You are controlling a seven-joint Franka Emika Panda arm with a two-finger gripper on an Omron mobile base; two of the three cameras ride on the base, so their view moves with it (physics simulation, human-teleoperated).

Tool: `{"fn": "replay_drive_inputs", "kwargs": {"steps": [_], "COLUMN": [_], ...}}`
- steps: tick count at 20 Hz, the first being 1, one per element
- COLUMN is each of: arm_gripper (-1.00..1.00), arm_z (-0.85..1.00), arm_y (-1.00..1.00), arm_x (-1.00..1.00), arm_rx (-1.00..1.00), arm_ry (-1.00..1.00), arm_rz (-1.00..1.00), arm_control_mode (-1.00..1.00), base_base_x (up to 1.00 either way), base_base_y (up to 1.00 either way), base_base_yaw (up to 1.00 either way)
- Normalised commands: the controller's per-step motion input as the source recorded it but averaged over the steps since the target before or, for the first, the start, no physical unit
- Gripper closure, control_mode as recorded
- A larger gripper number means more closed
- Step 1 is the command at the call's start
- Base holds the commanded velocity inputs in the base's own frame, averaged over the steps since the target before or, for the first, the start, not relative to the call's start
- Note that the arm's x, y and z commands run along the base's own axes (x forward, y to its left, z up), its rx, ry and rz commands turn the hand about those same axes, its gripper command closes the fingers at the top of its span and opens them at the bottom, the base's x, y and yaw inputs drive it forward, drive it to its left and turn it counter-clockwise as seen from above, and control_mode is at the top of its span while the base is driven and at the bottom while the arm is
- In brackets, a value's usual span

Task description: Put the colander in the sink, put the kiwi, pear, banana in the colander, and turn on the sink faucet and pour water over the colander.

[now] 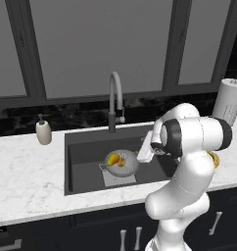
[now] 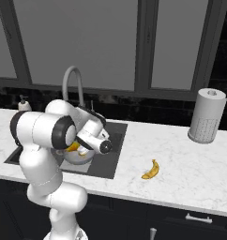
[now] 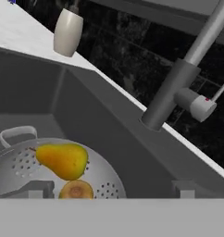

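Note:
The silver colander (image 1: 121, 163) stands on the floor of the dark sink (image 1: 86, 147). In it lie the yellow pear (image 3: 63, 159) and the small orange-yellow kiwi (image 3: 76, 190). The banana (image 2: 151, 169) lies on the marble counter to the right of the sink. My gripper (image 3: 111, 190) hangs open just above the colander's right rim, with nothing between its fingers. The hand (image 1: 145, 148) sits over the right half of the basin. The grey gooseneck sink faucet (image 1: 114, 100) rises behind the sink, its side lever (image 3: 204, 106) pointing right. No water runs from it.
A white soap pump bottle (image 1: 43, 131) stands on the counter left of the sink. A paper towel roll (image 2: 207, 116) stands at the back right. Dark windows back the counter (image 1: 27, 176).

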Motion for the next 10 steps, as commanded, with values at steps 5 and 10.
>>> {"fn": "replay_drive_inputs", "kwargs": {"steps": [5,10], "arm_gripper": [-1.0,-1.0], "arm_z": [0.99,0.99], "arm_y": [-0.45,-0.56], "arm_x": [-0.04,-0.03], "arm_rx": [0.05,-0.01], "arm_ry": [-0.02,0.03], "arm_rz": [0.02,0.05], "arm_control_mode": [-1.0,-1.0], "base_base_x": [0.0,0.0], "base_base_y": [0.0,0.0], "base_base_yaw": [0.0,0.0]}}
